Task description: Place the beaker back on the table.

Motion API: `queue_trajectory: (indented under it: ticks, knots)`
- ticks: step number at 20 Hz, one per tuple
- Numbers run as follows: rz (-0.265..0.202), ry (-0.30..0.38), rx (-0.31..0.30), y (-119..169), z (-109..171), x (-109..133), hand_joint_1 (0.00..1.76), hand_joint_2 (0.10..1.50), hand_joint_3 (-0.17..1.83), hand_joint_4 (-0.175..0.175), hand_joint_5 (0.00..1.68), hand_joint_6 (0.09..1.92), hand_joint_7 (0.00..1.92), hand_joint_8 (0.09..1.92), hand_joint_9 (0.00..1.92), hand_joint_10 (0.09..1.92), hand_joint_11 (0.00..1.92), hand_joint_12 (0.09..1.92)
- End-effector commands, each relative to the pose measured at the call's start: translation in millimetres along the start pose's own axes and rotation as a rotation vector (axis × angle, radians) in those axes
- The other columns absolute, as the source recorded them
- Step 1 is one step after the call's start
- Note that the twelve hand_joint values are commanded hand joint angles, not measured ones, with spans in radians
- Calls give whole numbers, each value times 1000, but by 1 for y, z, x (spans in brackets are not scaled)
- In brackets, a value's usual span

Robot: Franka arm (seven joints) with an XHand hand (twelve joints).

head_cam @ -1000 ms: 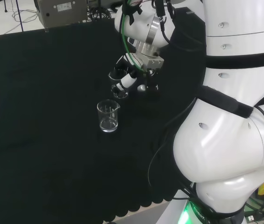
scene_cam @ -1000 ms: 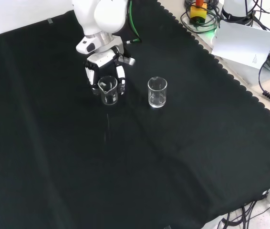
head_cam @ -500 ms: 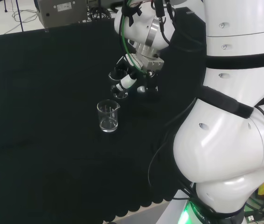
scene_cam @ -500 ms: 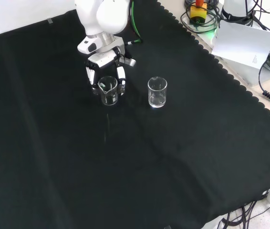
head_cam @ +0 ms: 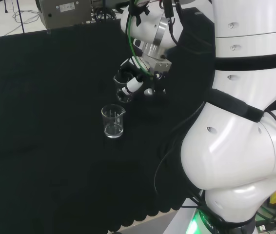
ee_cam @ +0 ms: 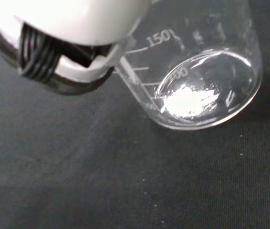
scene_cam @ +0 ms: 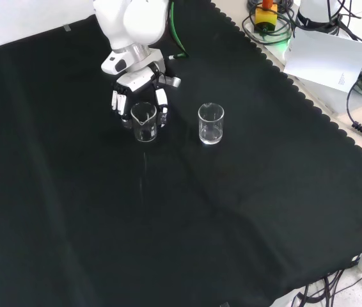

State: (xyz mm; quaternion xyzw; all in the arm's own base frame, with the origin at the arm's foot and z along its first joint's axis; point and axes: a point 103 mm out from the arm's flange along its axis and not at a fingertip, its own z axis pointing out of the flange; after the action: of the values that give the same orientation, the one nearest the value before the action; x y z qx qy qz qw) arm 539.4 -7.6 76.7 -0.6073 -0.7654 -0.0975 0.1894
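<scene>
A: Entry, front view. Where is the beaker (scene_cam: 144,121)?

B: On the black cloth (scene_cam: 187,217), upper middle of the front view, upright, spout rim visible. The hand (scene_cam: 137,89) comes down from the top and sits directly behind it, fingers (scene_cam: 162,106) reaching down on both sides of the glass.

A: Is the hand grasping it?

B: The fingers are curled around the beaker's upper wall, one on its left and one on its right in the front view. Whether the pads actually touch the glass I cannot tell. I record it as opening around the beaker.

A: Is the base on the cloth?

B: In the front view the base looks level with the cloth. In the wrist view the beaker (ee_cam: 202,81) appears close and large, its round base bright against the cloth (ee_cam: 101,181), printed graduation marks on the wall, with a white and black part of the hand (ee_cam: 68,43) against its upper wall. Contact with the cloth cannot be confirmed from these views.

A: Head view?

B: The hand (head_cam: 138,78) hangs below the arm's wrist, left of the big white arm links (head_cam: 240,141). The beaker (head_cam: 124,87) is faint between the fingers, mostly masked by them.

A: Other ware?

B: A second beaker (scene_cam: 210,123), clear and upright, stands to the right of the first one in the front view, apart from it and from the hand. In the head view the second beaker (head_cam: 112,121) stands nearer the camera than the hand and slightly left.
</scene>
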Motion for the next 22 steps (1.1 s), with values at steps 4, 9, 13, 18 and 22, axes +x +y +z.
queue_trajectory:
  ticks: [4,9,13,18,22]
  knots:
    - [-5,-61,134,-5,-8,6,1018,505,774,-6,684,878,823,704,998,422,601,1273]
    - [7,-123,173,-9,-11,4,976,491,753,-39,512,811,689,721,874,503,495,1317]
    - [1,-134,196,-9,-17,7,954,492,714,-48,444,743,574,744,745,575,440,1341]
    - [-5,-153,203,-13,-28,14,886,499,615,-56,360,556,386,768,534,679,281,1408]
    - [-2,-163,176,-20,-51,21,869,505,584,-55,363,490,336,765,471,702,230,1434]
